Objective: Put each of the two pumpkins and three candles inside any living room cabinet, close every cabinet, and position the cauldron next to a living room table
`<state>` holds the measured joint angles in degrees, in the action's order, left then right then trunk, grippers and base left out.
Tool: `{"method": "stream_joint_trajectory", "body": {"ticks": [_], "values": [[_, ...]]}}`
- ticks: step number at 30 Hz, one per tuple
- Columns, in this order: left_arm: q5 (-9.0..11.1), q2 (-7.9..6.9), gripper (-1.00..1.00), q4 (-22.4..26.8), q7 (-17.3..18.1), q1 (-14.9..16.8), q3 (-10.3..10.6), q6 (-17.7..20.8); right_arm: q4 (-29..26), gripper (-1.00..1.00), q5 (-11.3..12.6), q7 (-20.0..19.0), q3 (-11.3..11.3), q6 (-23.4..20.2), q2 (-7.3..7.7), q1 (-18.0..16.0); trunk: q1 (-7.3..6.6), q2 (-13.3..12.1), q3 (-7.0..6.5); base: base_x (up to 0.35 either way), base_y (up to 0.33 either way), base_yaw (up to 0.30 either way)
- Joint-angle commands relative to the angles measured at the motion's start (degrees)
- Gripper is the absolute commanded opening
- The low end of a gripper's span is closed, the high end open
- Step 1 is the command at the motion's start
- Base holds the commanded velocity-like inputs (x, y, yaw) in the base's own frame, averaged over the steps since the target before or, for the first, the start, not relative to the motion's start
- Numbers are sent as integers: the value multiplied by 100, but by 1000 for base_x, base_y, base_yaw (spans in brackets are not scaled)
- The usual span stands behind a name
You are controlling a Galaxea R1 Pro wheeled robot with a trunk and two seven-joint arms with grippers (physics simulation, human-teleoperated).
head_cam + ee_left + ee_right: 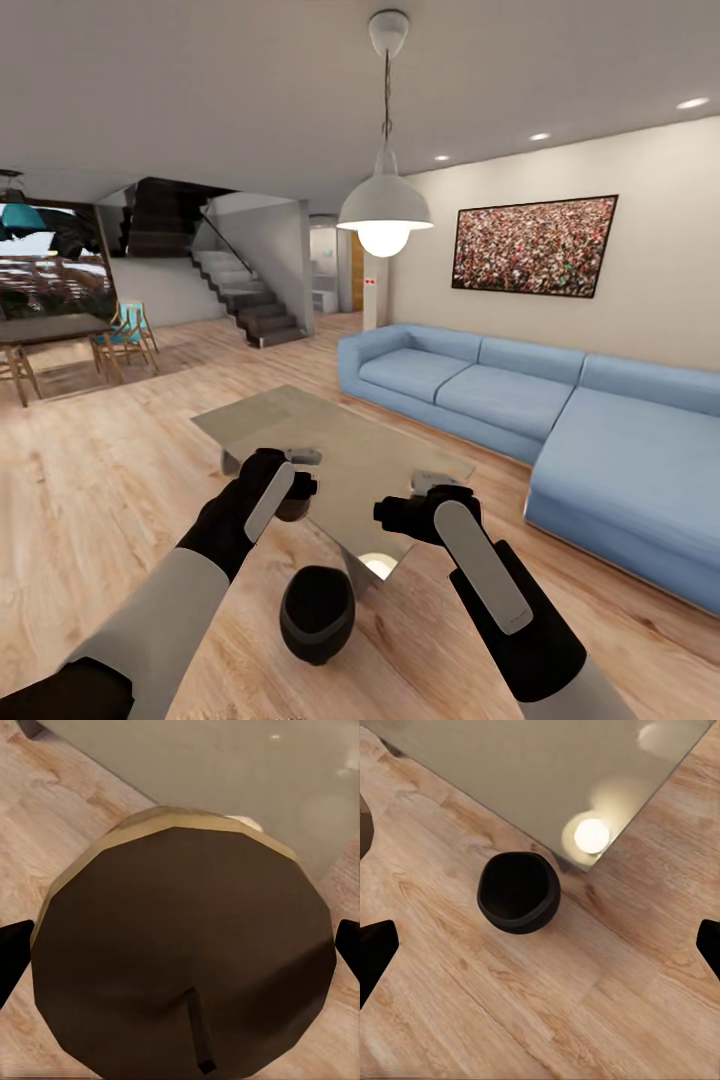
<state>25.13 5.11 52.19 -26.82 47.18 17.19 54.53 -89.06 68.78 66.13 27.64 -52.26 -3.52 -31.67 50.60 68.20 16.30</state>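
Cauldron: the black cauldron [317,612] is sitting on the wood floor [110,500], just beside the near corner of the glass table [330,440], at 6 o'clock from the table; this part of the job is looking done to me
Pumpkins and candles: I am not able to tell from here if they are put away; I am guessing that part may still be waiting
Cabinets: I cannot tell if they are shut
Left claw: the left gripper [300,475] is hanging over the table's near edge; its fingers [13,952] are sitting far apart, one on each side of a round brown thing [180,960] with a tan rim; I cannot tell if they are squeezing it or just near it
Right claw: the right gripper [415,500] is hanging above the floor with its fingers [375,949] spread wide; it is holding nothing and touching nothing; the cauldron is lying below it
Room: the blue sofa [560,420] is sitting at 3 o'clock from the table
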Motion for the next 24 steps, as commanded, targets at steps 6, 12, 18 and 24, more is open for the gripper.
{"method": "stream_joint_trajectory", "body": {"ticks": [6,12,18,24], "values": [[43,-1,-100,2,-60,9,12,13,-3,100,48,58,3,-43,0,-6,-132,-237,-100,0,0,284],[48,-1,-100,2,-58,9,12,13,2,100,46,58,5,-44,0,-6,-264,-477,-208,0,0,284],[43,-1,-100,2,-58,7,12,13,3,100,41,58,5,-47,0,-6,-395,-718,-316,0,0,284],[39,-1,-100,1,-60,4,12,13,2,100,45,58,50,-43,0,-6,-527,-959,-424,0,0,284]]}}
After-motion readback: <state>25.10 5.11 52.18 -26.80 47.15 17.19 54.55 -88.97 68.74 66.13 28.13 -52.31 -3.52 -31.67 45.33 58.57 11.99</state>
